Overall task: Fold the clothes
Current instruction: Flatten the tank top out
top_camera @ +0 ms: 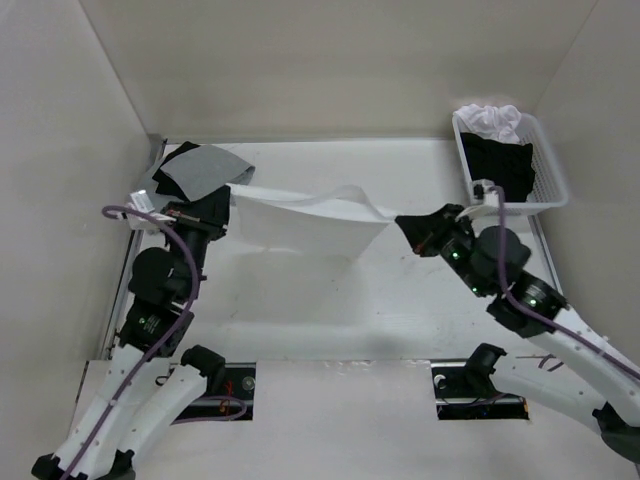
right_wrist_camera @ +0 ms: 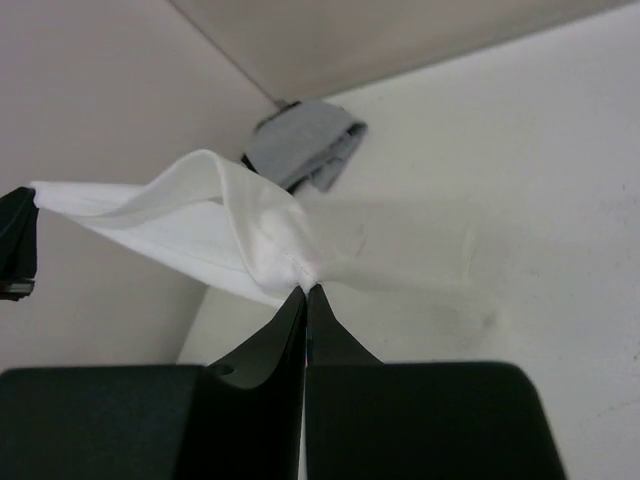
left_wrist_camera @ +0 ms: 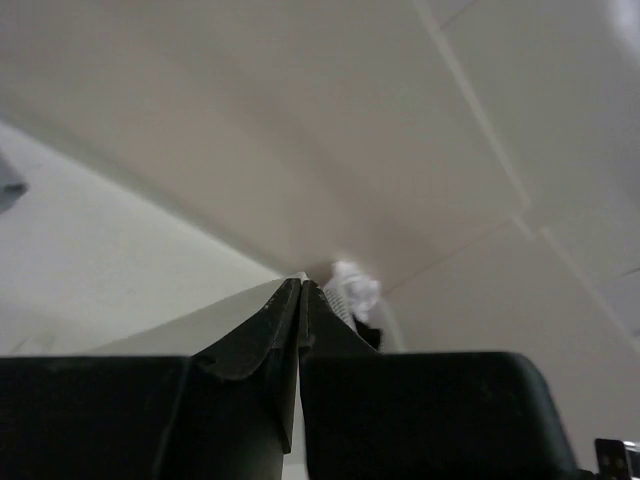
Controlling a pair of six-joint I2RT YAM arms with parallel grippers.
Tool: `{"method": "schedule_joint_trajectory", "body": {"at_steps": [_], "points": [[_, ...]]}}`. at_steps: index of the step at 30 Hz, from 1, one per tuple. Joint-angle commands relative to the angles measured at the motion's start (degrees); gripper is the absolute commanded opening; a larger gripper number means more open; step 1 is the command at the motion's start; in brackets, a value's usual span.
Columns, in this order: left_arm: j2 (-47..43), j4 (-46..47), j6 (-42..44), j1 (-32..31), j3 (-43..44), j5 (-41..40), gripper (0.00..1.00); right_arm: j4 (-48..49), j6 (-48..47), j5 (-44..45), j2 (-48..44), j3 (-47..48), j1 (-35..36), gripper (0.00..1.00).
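A white table [top_camera: 300, 340] is running back from the near edge, boxed in by pale walls. Above its middle, the left gripper [top_camera: 222, 208] is clamping one end of the camisole [top_camera: 310, 228], and the right gripper [right_wrist_camera: 305, 290] is pinching the other, its jaws pressed tight on a bunched corner. The camisole is hanging stretched between them, its upper edge dipping and its lower part sagging toward the table. It is looking thin, white and smooth; I cannot make out the straps. Cloth this soft and light will probably be drooping and sliding rather than holding shape, so corner or hem grips seem best. Farther back, a grey garment [top_camera: 200, 170] is lying at the left and a basket [top_camera: 555, 195] is sitting at the right.
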Motion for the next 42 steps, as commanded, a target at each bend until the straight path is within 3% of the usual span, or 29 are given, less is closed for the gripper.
{"method": "schedule_joint_trajectory", "body": {"at_steps": [1, 6, 11, 16, 21, 26, 32, 36, 42], "points": [[-0.7, 1.4, 1.0, -3.8, 7.3, -2.3, 0.0, -9.0, -6.1, 6.1, -2.3, 10.6, 4.1, 0.0], [2.0, 6.0, 6.7, -9.7, 12.8, -7.2, 0.0, -11.4, -10.2, 8.3, 0.8, 20.9, 8.4, 0.01], [6.5, 11.3, 11.7, -12.1, 12.0, -12.6, 0.0, -9.2, -10.6, 4.5, 5.9, 22.1, 5.4, 0.01], [14.3, 14.5, 10.3, -8.1, 8.9, -13.2, 0.0, -4.2, -8.9, -4.6, 13.1, 20.8, -5.0, 0.01], [25.2, 16.4, 4.7, 0.7, 10.5, -7.4, 0.0, 0.1, -7.2, -14.1, 26.1, 25.0, -15.3, 0.01], [33.4, 15.8, 0.6, 8.9, 19.7, 0.6, 0.0, 1.0, -7.3, -18.3, 35.7, 36.2, -20.7, 0.0], [34.1, 16.4, -0.4, 11.2, 24.3, 4.2, 0.0, -1.1, -7.9, -19.7, 35.6, 44.6, -22.6, 0.01], [31.3, 19.1, -0.7, 10.6, 17.8, 4.5, 0.0, 0.1, -8.4, -19.8, 32.6, 38.7, -22.5, 0.01], [29.6, 22.9, -3.6, 9.1, 1.7, 4.2, 0.0, 8.9, -4.5, -19.6, 27.2, 16.4, -22.4, 0.01]]}}
